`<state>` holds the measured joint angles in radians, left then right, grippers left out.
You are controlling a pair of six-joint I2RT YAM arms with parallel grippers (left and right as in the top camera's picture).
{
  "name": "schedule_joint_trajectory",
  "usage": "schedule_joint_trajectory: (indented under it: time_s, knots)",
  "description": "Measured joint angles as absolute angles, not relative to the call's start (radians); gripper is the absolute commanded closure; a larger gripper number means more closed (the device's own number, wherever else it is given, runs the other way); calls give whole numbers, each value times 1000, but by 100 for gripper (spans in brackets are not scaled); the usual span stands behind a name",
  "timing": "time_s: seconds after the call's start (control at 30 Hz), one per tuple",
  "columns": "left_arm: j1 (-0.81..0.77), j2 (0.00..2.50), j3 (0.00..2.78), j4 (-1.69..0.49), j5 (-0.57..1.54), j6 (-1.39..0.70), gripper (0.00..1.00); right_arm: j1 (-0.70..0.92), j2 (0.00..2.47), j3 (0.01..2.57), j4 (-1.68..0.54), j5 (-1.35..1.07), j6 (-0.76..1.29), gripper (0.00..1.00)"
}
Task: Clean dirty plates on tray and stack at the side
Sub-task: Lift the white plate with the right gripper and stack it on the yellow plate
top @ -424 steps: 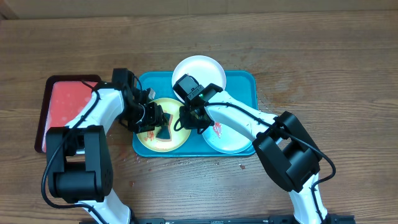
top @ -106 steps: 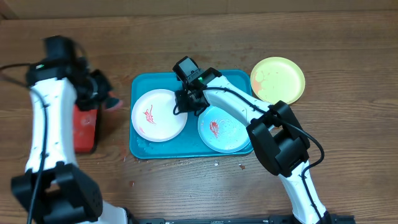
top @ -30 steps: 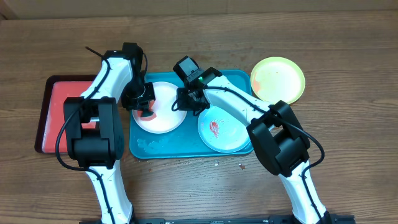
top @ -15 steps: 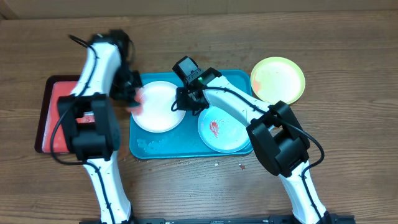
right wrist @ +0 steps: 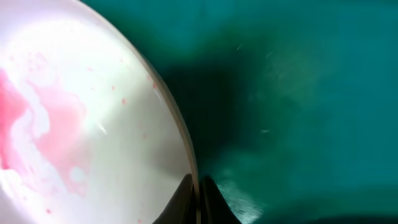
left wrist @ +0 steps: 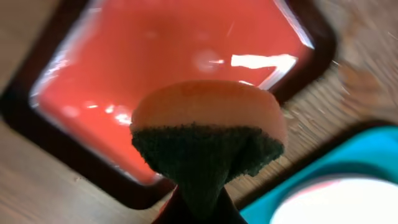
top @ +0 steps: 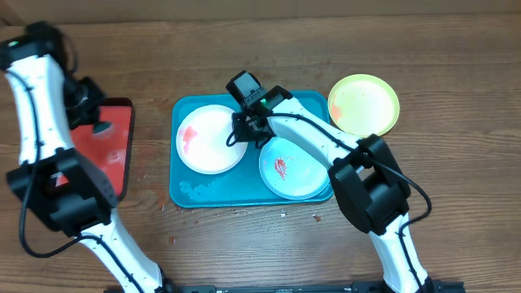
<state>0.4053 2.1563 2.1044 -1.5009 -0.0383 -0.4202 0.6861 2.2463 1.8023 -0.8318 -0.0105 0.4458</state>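
Note:
A white plate (top: 212, 140) with a pale pink smear lies at the left of the turquoise tray (top: 244, 194). My right gripper (top: 245, 135) is shut on this plate's right rim; in the right wrist view the rim (right wrist: 186, 149) runs down between the fingertips (right wrist: 199, 202). A light teal plate (top: 293, 167) with a red smear lies at the tray's right. The yellow-green plate (top: 364, 104) sits on the table, off the tray's right corner. My left gripper (top: 96, 122) hangs over the red tray (top: 110, 159), shut on an orange and dark green sponge (left wrist: 208, 124).
The red dark-rimmed tray (left wrist: 155, 68) lies left of the turquoise tray (left wrist: 351, 158) with a strip of wood table between them. Small wet spots and crumbs mark the table in front of the turquoise tray (right wrist: 298, 93).
My left arm has swung the sponge off the white plate and leftward over the red tray. The plate's red sauce is now a faint pink smear. The right gripper has moved a little.

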Motion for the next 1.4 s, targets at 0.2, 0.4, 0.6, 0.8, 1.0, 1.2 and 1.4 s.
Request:
schedule_joint_trajectory:
  time_s: [0.2, 0.4, 0.6, 0.8, 1.0, 1.2, 1.4]
  knots:
    - [505, 2156, 2044, -1473, -23, -452, 96, 752, 2118, 1810, -838, 255, 348, 96]
    - [531, 2156, 1950, -1374, -17, -466, 96, 910, 2009, 1825, -798, 725, 174, 96]
    - [531, 2156, 1853, -1286, 8, -466, 96, 1011, 2006, 1829, -701, 1031, -104, 96]
    - [531, 2156, 1832, -1267, 27, -467, 96, 1042, 2006, 1829, -566, 1132, -366, 96]
    - [531, 2156, 1832, -1267, 34, -469, 96, 1047, 2006, 1831, -382, 1198, -623, 96]
    - [531, 2156, 1831, -1267, 42, -469, 96, 1031, 2013, 1836, -615, 1043, -585, 96]
    - [531, 2156, 1831, -1267, 60, -469, 96, 1005, 2032, 1836, -504, 1097, -533, 96]
